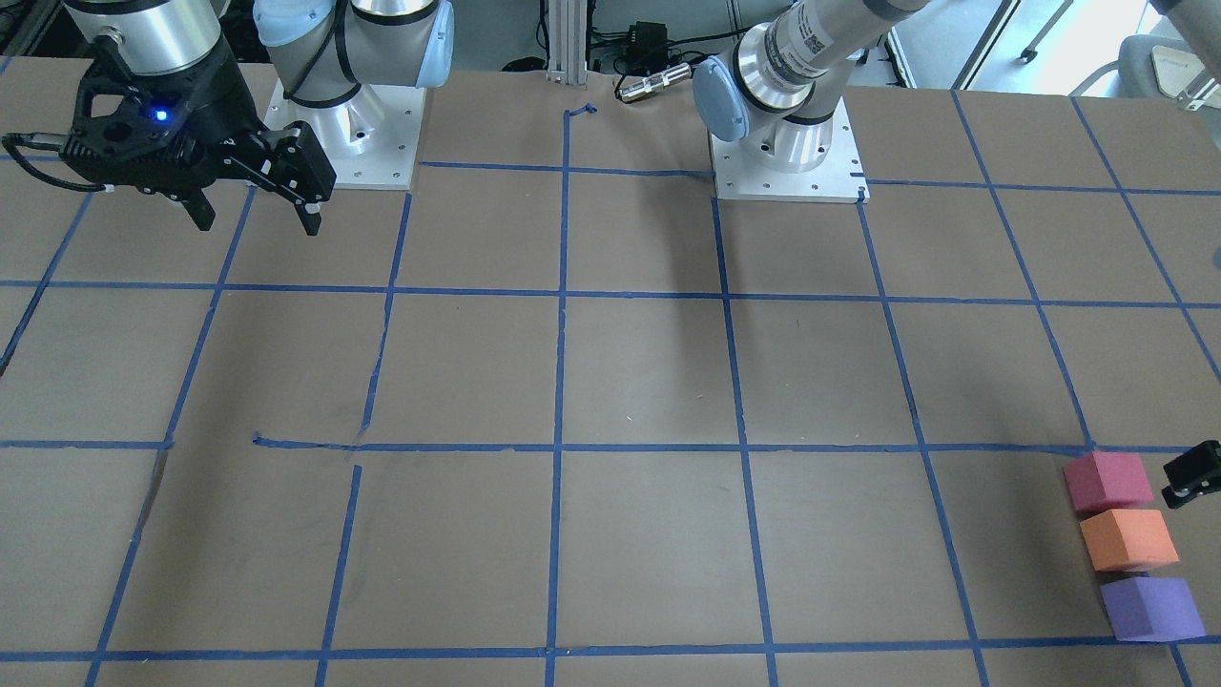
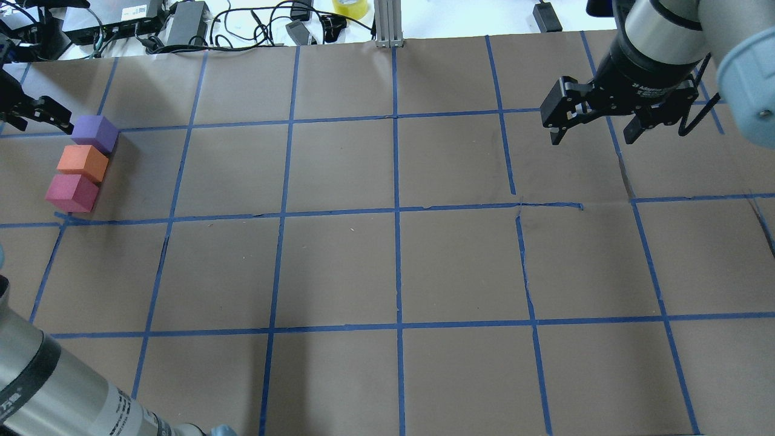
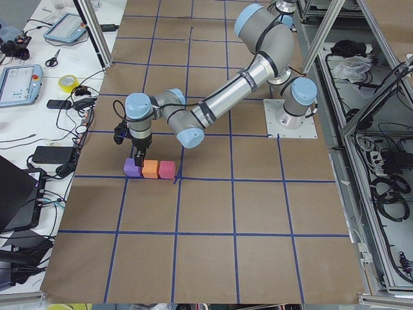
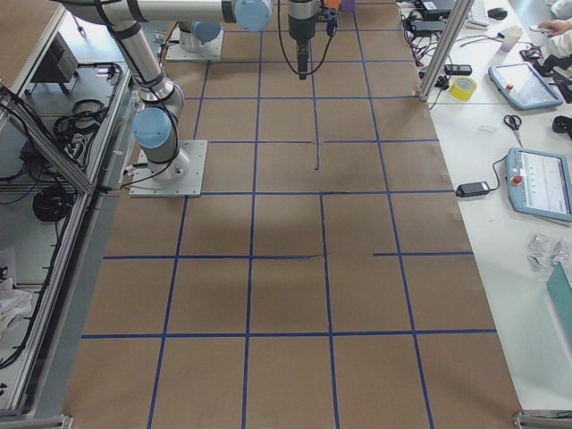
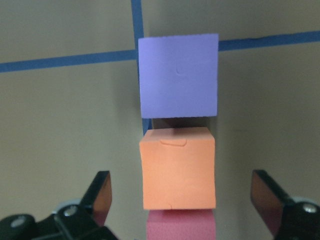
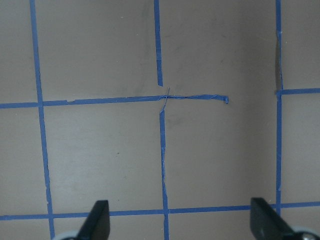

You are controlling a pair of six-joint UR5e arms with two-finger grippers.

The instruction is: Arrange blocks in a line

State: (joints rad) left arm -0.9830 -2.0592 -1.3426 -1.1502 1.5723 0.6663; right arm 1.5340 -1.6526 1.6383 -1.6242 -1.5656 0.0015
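The three blocks sit in one short row on the table (image 2: 387, 266), far out on the robot's left side: the purple block (image 2: 95, 133) farthest from the robot, the orange block (image 2: 83, 162) in the middle, the pinkish-red block (image 2: 72, 192) nearest. The left gripper (image 5: 182, 200) hangs above this row with its fingers spread wide, gripping nothing. The right gripper (image 2: 593, 136) hovers well apart over bare table, fingers also spread and empty

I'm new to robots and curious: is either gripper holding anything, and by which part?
Nothing. The left gripper is open over the blocks; the right gripper is open.
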